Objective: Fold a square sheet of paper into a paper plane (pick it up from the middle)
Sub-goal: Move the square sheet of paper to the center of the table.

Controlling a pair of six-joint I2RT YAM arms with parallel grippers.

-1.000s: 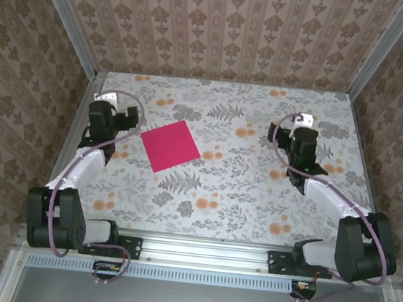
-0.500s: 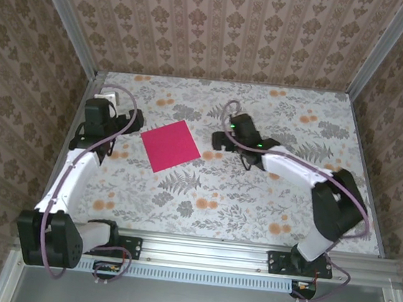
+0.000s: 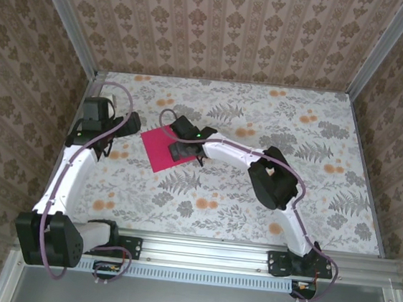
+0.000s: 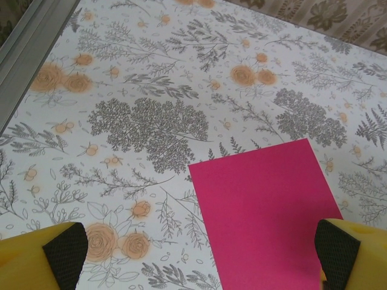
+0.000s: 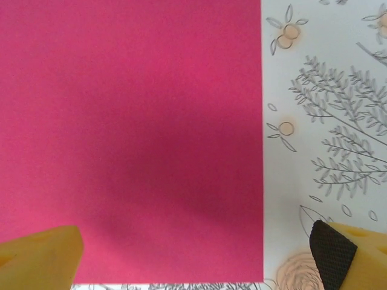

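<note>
The square sheet of paper (image 3: 157, 148) is bright magenta and lies flat and unfolded on the floral table, left of centre. My right gripper (image 3: 186, 150) hovers over its right part, open. In the right wrist view the sheet (image 5: 133, 133) spreads under the gripper (image 5: 193, 260), with one fingertip (image 5: 45, 254) above the paper and the other (image 5: 335, 254) above the table beside its edge. My left gripper (image 3: 126, 124) stands open just left of the sheet. The left wrist view has the sheet's (image 4: 266, 211) corner between the yellow fingers (image 4: 60, 257), nothing held.
The table (image 3: 240, 198) has a grey and orange floral print. An aluminium rail (image 4: 27, 54) and patterned walls (image 3: 229, 24) close it in at the left, back and right. The right arm (image 3: 278, 181) stretches diagonally across the middle.
The right arm swung from the table's right side leftward, over the sheet's right part. The left gripper shifted slightly. The sheet has not moved.
</note>
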